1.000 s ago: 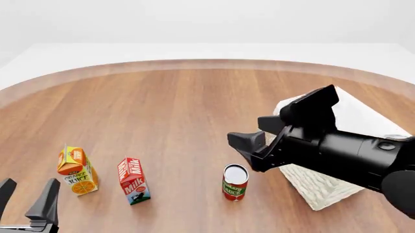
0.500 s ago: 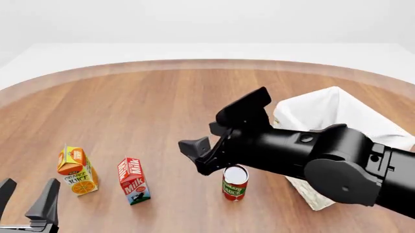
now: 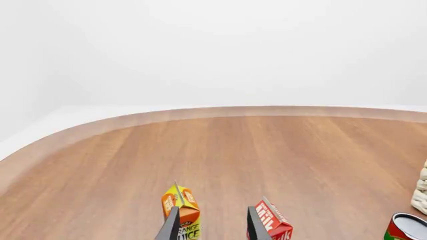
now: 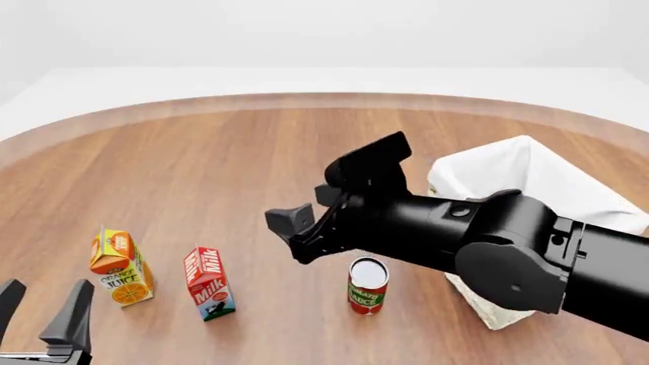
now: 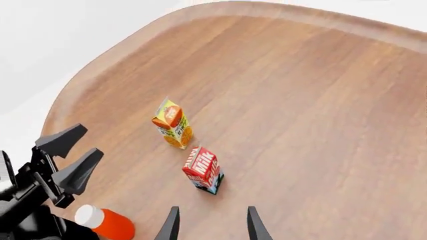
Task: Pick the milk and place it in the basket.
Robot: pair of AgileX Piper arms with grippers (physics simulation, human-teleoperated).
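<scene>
The milk [image 4: 209, 283] is a red carton with white lettering, standing upright near the table's front left. It also shows in the left wrist view [image 3: 273, 226] and the right wrist view [image 5: 203, 169]. The basket [image 4: 519, 163], cream wicker with a white liner, sits at the right, partly hidden by my right arm. My right gripper [image 4: 290, 236] is open and empty, in the air to the right of the milk and above the table; its fingers [image 5: 171, 226] point toward the milk. My left gripper [image 4: 41, 306] is open and empty at the front left edge, with its fingers [image 3: 169, 229] low.
An orange juice carton [image 4: 120, 266] stands just left of the milk. A red can [image 4: 367, 285] stands under my right arm, between the milk and the basket. The basket's edge [image 3: 421, 192] shows in the left wrist view. The wooden table curves round at the back.
My right arm has swung left from over the basket, past the can, toward the milk. The left gripper and all objects have not moved.
</scene>
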